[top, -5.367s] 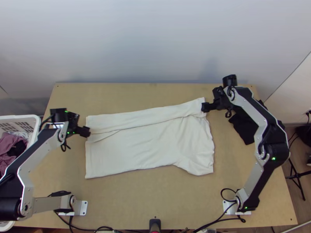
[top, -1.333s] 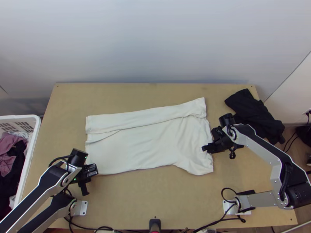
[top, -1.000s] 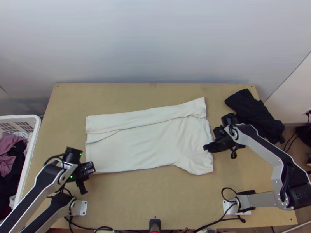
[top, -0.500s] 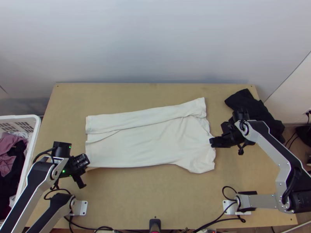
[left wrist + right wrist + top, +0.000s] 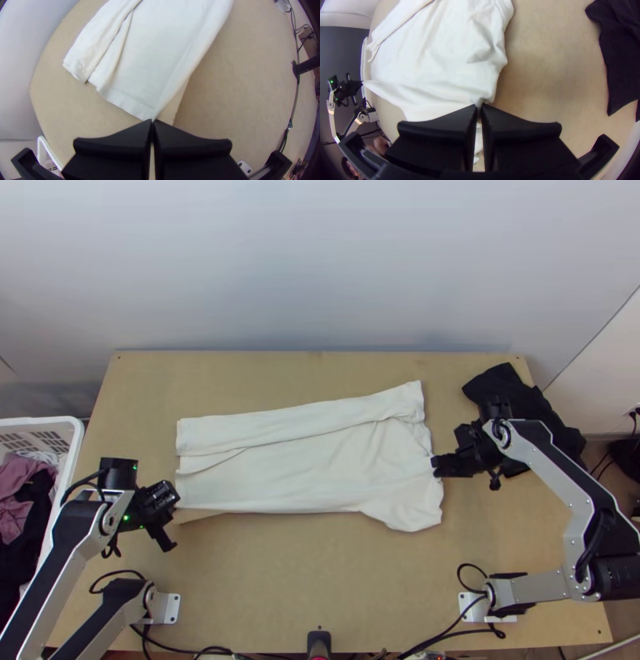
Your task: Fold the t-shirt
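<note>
T-shirt's (image 5: pixel 304 476) near edge has lifted; wrist views show left gripper (image 5: pixel 171 503) and right gripper (image 5: pixel 437 466) pinching cloth.

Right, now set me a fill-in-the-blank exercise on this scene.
The t-shirt is ____ in colour.
The left pincer and the right pincer both grip the ____.
In the top view, the basket is to the shirt's ____.
There, the dark garment is to the shirt's ____.

Missing words: white; t-shirt; left; right.
</note>
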Tool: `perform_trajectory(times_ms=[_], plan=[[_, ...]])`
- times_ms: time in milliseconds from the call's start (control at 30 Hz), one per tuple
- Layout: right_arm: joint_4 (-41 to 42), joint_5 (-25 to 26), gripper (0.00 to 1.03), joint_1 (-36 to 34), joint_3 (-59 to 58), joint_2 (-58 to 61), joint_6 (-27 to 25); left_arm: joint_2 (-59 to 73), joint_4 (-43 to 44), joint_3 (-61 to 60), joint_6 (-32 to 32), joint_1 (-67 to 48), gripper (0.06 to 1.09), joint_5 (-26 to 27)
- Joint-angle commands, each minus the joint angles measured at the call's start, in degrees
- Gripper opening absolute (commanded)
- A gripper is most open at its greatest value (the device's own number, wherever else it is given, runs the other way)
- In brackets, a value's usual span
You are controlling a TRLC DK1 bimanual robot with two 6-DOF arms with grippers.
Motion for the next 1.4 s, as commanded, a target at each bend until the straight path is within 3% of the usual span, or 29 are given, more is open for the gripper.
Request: perform_trajectory(times_ms=[0, 167, 367, 567, 667, 767, 1367], plan=[[0.3, -0.2, 0.03, -0.3, 4.7, 1.7, 0.4, 2.7, 1.3, 3.1, -0.1, 1.7, 0.1, 0.3], [-4.4, -6.1, 0.03, -1.5, 11.7, 5.3, 0.8, 7.0, 2.1, 7.5, -1.6, 2.1, 0.1, 1.3], [-5.4, -8.1, 0.03, -1.4, 19.9, 10.8, 2.8, 13.1, 5.5, 9.5, -3.8, 1.8, 0.1, 1.2], [-12.0, -16.2, 0.03, -2.0, 30.5, 17.6, 4.0, 17.1, 8.1, 12.1, -4.3, 2.4, 0.1, 1.2], [-18.9, -24.0, 0.03, -2.7, 37.7, 24.1, 4.6, 19.3, 8.2, 12.7, -4.5, 2.4, 0.1, 1.2], [-24.6, -28.3, 0.03, -2.9, 44.8, 29.6, 4.4, 20.6, 9.5, 12.3, -5.3, 1.9, 0.1, 1.2], [-29.3, -29.0, 0.03, -4.1, 74.6, 48.7, 5.3, 27.1, 15.4, 14.7, -8.4, 4.1, 0.1, 0.2]])
